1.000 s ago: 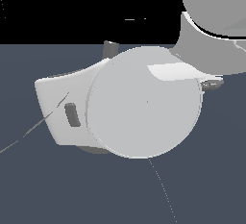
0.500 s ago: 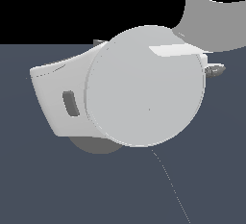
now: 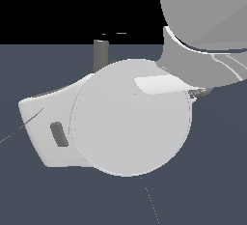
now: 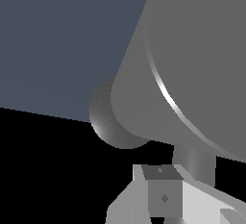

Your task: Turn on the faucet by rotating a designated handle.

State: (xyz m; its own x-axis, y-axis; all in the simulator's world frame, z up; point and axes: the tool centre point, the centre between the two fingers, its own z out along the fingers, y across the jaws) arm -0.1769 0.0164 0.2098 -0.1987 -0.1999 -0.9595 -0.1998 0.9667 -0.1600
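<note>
**Spotter:** Start at the exterior view's left. The arm's white housing (image 3: 48, 127) and its round white disc (image 3: 130, 118) block almost everything, so you can't see the faucet from there. Only a dark grey post (image 3: 100, 55) pokes up behind the housing, and I can't tell what it is.

**Second:** Then use the wrist view. The faucet (image 4: 192, 59) fills it, a thick grey cylinder on its darker rounded base (image 4: 108, 119). The short shiny stub under the cylinder looks like the handle (image 4: 193, 164), just beside the gripper (image 4: 166, 194).

**Spotter:** Is the gripper open or closed?

**Second:** You can't tell. Only one dark finger block and some pale casing show.

**Spotter:** So here's your risk. The gripper is very near the cylinder, and a push could land on the thick body instead of the thin rod. Then nothing would turn. A rod that slim and smooth could also slide off a finger if you sweep at an angle.

**Second:** And the exterior view won't warn you of either.

**Spotter:** What has changed since half a second ago?

**Second:** The disc has dropped lower and moved toward the exterior view's left. More of the post is showing. The rounded grey shape below the housing is gone.
</note>
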